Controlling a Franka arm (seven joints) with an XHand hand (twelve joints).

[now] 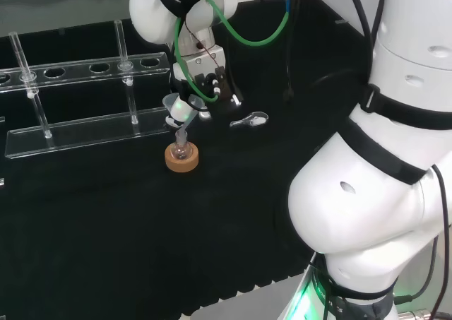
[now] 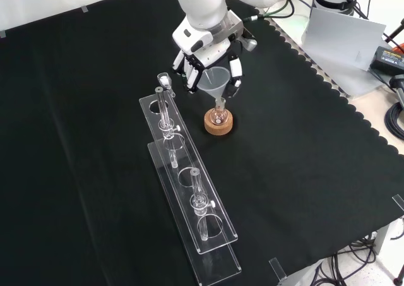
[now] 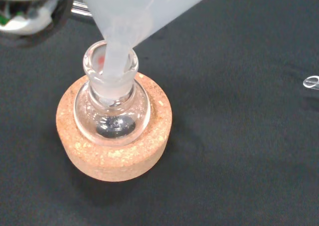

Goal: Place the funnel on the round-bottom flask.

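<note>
Front view, L to R: clear plastic test-tube rack [image 2: 189, 197] at 7 o'clock of the small clear round-bottom flask [image 2: 218, 114] on its cork ring stand [image 2: 218, 123]. Black-and-white robot hand [image 2: 211, 68] grasps the translucent plastic funnel [image 2: 214, 81], stem inside the neck. Risk: funnel tilted, so releasing may tip it off.

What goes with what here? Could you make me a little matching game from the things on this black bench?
Things:
1. funnel
2. round-bottom flask
3. cork ring
4. test tube rack

Descriptions:
A. long clear holder lying on the cloth
B. brown stand under the glass
C. held by the robot hand, stem in the neck
D. sits in the stand, neck up

Pairs: 1-C, 2-D, 3-B, 4-A
</note>
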